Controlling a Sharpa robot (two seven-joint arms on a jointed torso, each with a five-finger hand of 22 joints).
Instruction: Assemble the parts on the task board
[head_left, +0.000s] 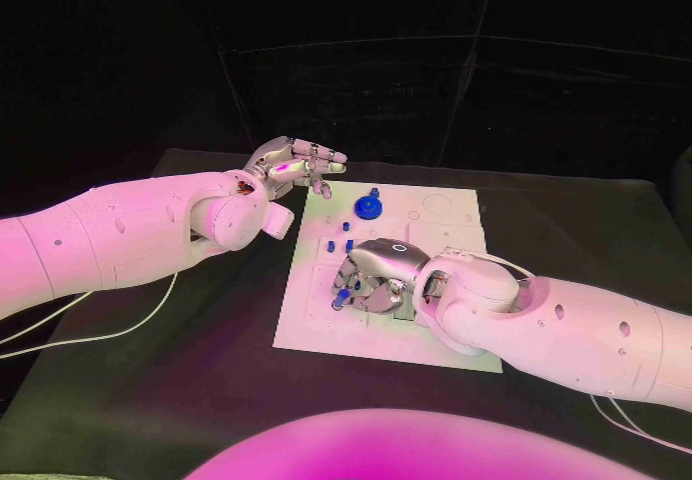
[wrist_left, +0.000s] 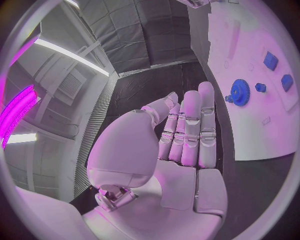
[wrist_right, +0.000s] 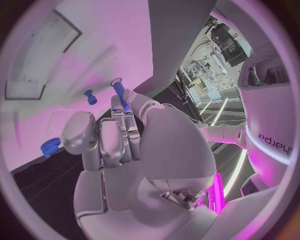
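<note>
Right robot hand (head_left: 378, 277) clamped on blue peg (wrist_right: 119, 91) over task board (head_left: 447, 345), frame centre. Left robot hand (head_left: 293, 165) apart, empty, upper left. Blue gear (head_left: 369, 206) seated nearby. Risk: peg slips (thin fingertip pinch), misses hole.

Blue parts (head_left: 369, 206), white task board (head_left: 447, 215)

matt white task board (head_left: 440, 215); glossy plastic-looking blue gear (head_left: 369, 207)

Blue gear (head_left: 369, 206) and small pegs (head_left: 346, 227) crowd the task board (head_left: 447, 205) between both hands.
</note>
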